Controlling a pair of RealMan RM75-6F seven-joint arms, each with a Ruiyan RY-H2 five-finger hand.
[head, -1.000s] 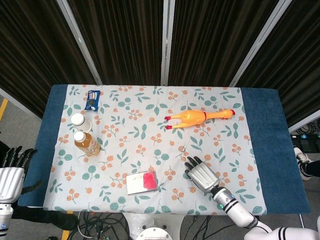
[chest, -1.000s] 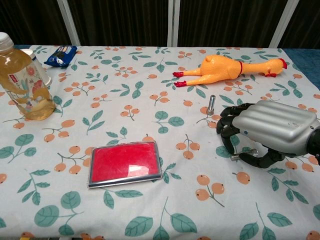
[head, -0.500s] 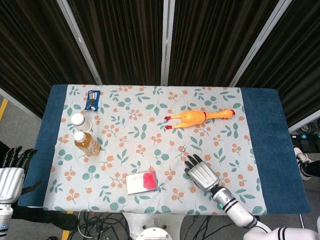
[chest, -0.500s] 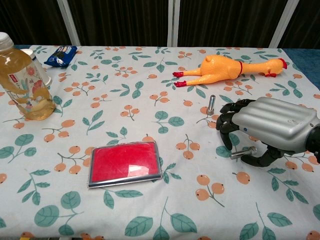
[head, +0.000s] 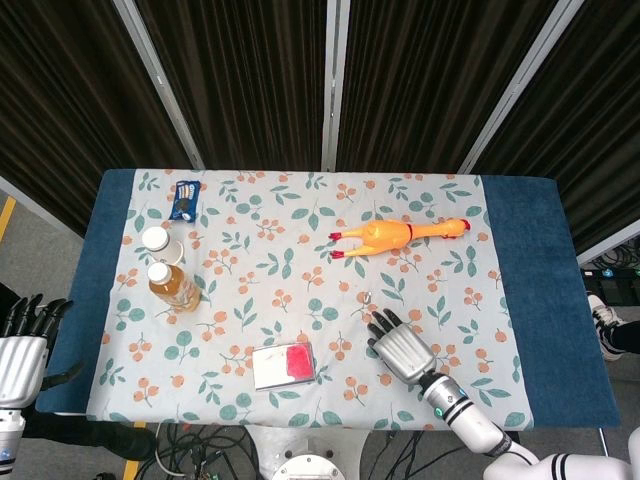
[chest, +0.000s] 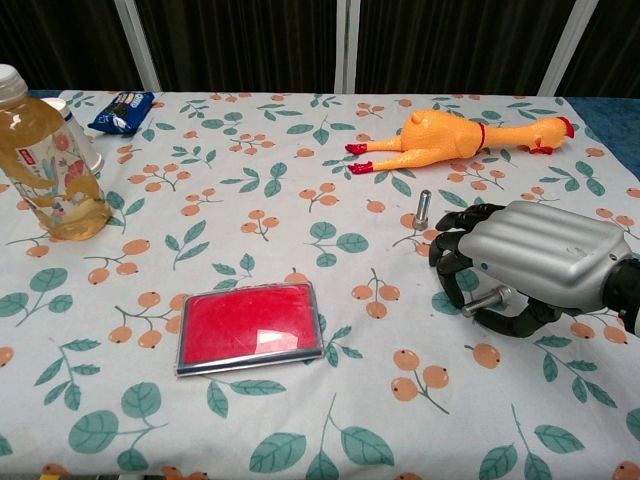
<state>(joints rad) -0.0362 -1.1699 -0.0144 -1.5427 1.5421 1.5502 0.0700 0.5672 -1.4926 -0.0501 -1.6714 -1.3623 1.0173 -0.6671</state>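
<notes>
Curling my right hand (chest: 535, 265) low over the tablecloth (chest: 250, 200), I pinch one small metal bolt (chest: 487, 299) under my fingers beside the upright bolt (chest: 422, 207).

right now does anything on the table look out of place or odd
Two small metal bolts: one stands upright on the cloth near the right hand, the other sticks out sideways from under that hand. The rubber chicken lies on its side. Nothing looks spilled.
</notes>
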